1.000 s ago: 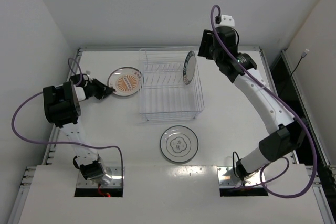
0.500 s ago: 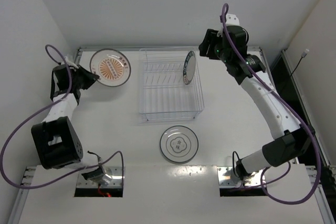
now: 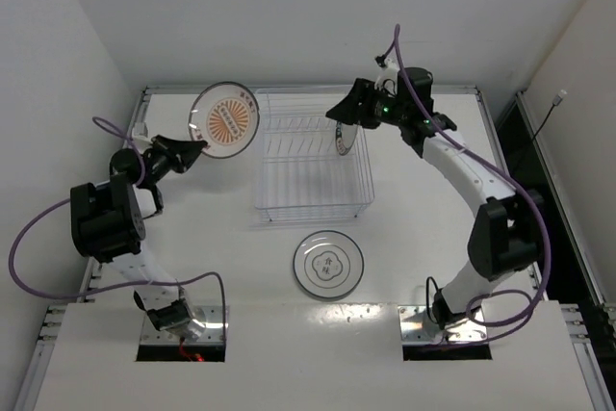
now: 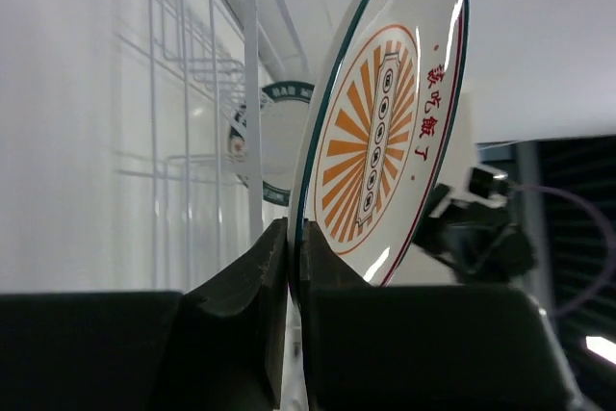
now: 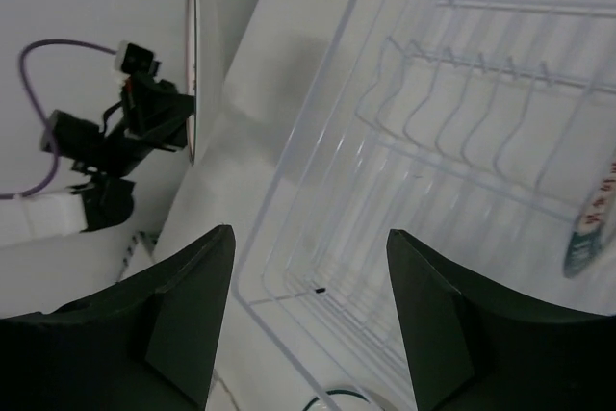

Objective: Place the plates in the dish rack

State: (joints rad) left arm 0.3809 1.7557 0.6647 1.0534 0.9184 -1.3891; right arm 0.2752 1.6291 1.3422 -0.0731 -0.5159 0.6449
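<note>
Left gripper (image 4: 292,238): jaws closed tight on the lower rim of the orange sunburst plate (image 4: 385,132), which is pinched between both fingers. The plate is off the table (image 3: 433,228), up on edge and tilted, just left of the dish rack (image 3: 298,170) at its far-left corner. It's not in a slot.

Right gripper (image 5: 308,267): fingers (image 5: 188,315) well apart with nothing between them. It hangs over the far-right part of the rack, just above the blue-rimmed plate (image 3: 344,140). That plate stands on edge among the prongs at the rack's far right.

The rack's left wall wires sit between the orange plate and the prong rows; the rest of the rows are free.

White plate with grey rings (image 3: 328,264): flat on the table, near side of the rack, apart from both grippers.

Count: 3 plates (1 racked, 1 held, 1 on the table), 1 rack.
</note>
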